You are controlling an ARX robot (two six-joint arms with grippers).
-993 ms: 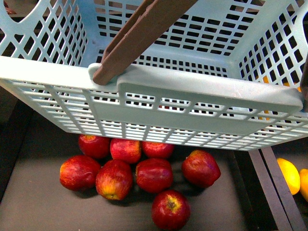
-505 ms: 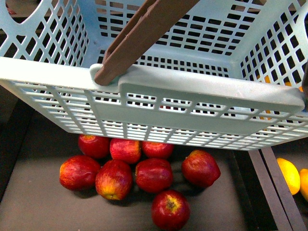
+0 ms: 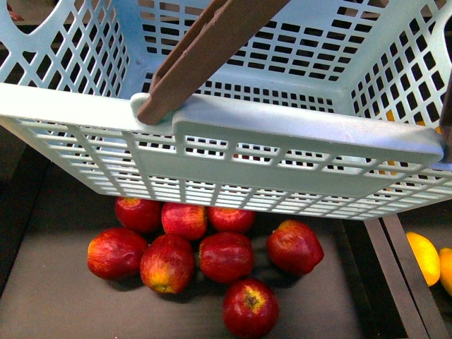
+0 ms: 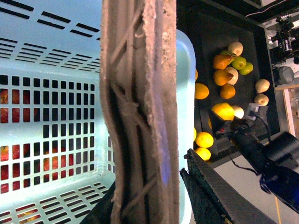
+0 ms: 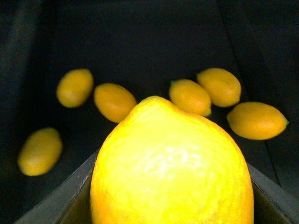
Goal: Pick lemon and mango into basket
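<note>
**While the basket hangs tilted, a lemon is gripped**

As seen from the front, the turquoise basket (image 3: 296,152) is held tilted across 9 to 3 o'clock, its brown handle (image 3: 205,49) rising toward 12, with red apples (image 3: 226,258) lying below at 6. The handle is clamped between the fingers of the left gripper (image 4: 152,205). A lemon (image 5: 172,163) is pinched between the fingers of the right gripper (image 5: 170,200), outside the basket, above other lemons (image 5: 114,101) scattered on a dark surface (image 5: 140,37).
</note>
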